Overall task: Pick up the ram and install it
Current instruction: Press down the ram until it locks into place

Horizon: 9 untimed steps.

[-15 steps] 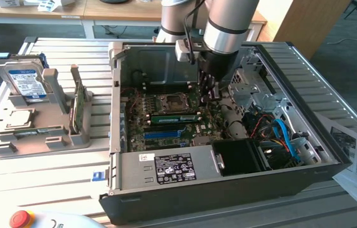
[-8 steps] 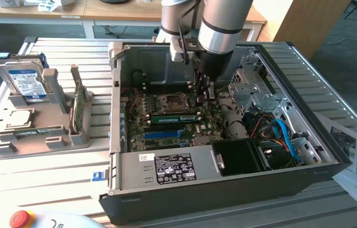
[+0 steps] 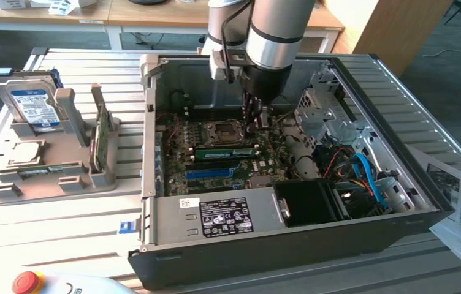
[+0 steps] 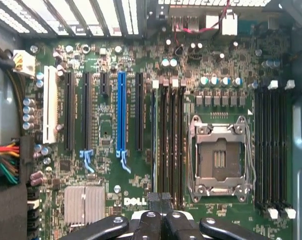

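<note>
Gripper (image 3: pixel 252 122) over the green motherboard (image 4: pixel 111 130) inside the open black computer case (image 3: pixel 296 236).
Its black fingers (image 4: pixel 160 220) are pressed together beside the silver processor socket (image 4: pixel 219 159); a long green ram stick (image 3: pixel 224 147) sits seated below that socket.

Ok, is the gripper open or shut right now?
Shut. The gripper has its jaws pressed together with no gap, over the memory slots.

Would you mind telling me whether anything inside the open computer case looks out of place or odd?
Nothing stands out. The ram lies level beside the empty CPU socket, with the shut tool over it; cables sit bundled at the exterior view's right.
</note>
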Motion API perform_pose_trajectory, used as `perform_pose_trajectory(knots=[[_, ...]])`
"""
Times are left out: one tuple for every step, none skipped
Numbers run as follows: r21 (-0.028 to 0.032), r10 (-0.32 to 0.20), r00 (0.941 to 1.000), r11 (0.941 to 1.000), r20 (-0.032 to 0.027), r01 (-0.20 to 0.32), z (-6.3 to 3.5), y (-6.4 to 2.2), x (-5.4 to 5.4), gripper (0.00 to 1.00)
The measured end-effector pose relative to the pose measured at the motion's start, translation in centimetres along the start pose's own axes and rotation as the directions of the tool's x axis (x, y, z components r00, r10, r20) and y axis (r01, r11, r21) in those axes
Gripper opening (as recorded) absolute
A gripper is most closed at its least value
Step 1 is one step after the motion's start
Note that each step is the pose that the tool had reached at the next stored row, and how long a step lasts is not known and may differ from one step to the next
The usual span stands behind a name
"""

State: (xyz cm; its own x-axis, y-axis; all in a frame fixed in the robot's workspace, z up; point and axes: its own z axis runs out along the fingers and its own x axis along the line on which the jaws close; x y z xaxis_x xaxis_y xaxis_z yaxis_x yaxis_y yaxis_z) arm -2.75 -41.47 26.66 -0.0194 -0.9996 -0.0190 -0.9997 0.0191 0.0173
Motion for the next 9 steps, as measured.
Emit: perform_pose_trajectory(knots=[[0.0003,0.0,1.0,1.0,0.0,0.0,0.0,0.21,0.0,0.11],[0.0008,0.0,1.0,1.0,0.0,0.0,0.01,0.42,0.0,0.11],[0.0012,0.0,1.0,1.0,-0.0001,0.0,0.01,0.62,0.0,0.11],[0.0017,0.0,1.0,1.0,-0.0001,0.0,0.01,0.85,0.0,0.11],[0.0022,0.0,1.0,1.0,0.0,0.0,0.02,1.08,0.0,0.11],[0.0027,0.0,1.0,1.0,0.0,0.0,0.02,1.31,0.0,0.11],[0.0033,0.0,1.0,1.0,0.0,0.0,0.02,1.55,0.0,0.11],[0.0038,0.0,1.0,1.0,0.0,0.0,0.03,1.76,0.0,0.11],[0.0042,0.0,1.0,1.0,0.0001,0.0,0.03,1.96,0.0,0.11]])
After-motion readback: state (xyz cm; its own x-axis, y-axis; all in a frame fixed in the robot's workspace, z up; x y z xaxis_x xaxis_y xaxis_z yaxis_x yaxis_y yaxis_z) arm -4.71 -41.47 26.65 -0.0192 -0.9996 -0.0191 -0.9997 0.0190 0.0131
